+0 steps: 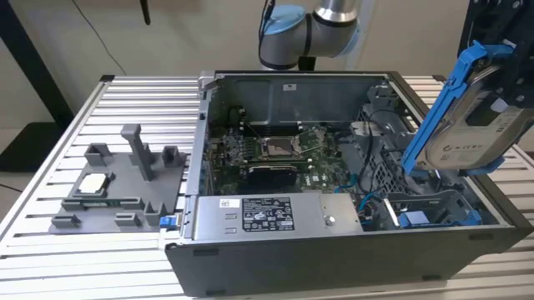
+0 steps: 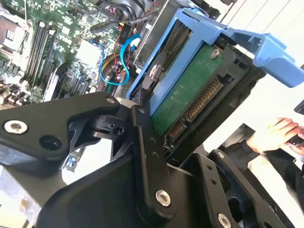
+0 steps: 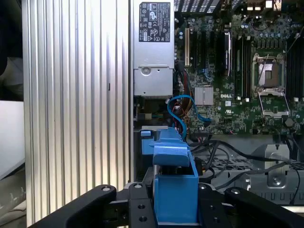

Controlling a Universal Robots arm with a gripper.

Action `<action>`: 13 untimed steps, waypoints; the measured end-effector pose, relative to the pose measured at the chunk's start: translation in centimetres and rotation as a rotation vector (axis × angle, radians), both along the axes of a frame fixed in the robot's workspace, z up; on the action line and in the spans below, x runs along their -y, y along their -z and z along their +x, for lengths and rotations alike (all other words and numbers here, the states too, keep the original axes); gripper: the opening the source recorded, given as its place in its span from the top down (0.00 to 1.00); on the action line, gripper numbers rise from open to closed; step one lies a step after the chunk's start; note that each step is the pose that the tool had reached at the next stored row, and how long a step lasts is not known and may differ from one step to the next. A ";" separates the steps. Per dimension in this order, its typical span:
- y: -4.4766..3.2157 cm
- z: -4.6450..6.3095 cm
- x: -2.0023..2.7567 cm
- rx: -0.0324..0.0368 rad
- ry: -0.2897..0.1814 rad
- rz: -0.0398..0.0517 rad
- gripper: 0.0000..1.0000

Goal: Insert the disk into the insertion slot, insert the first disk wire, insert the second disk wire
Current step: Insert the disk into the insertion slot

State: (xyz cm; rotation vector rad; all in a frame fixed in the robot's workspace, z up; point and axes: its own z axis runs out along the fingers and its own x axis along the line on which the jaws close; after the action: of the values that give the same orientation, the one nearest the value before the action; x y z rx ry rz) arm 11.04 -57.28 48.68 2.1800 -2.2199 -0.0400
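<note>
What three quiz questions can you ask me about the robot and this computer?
1. True or false: the claw is shut on the disk.
2. Where is the disk? A) lying flat on the table. B) held up tilted above the open computer case. C) pushed fully into its slot.
3. Fill the gap: the disk's carrier frame is coloured ____.

Key: 1 true. 2 B. 3 blue.

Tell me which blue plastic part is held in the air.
The carrier frame around the disk, in the end effector; the other blue part sits inside the case.
</note>
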 end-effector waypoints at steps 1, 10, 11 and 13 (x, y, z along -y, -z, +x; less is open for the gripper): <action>0.05 0.0 0.00 0.0000 0.000 0.0000 0.67; 0.58 0.0 0.00 0.0000 0.000 0.0000 0.67; 0.63 0.0 0.00 0.0000 0.000 -0.0001 0.67; 0.76 0.0 0.00 0.0000 0.000 0.0000 0.67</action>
State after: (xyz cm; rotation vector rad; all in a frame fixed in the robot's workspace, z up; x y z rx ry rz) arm 11.04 -57.28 47.92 2.1800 -2.2200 -0.0400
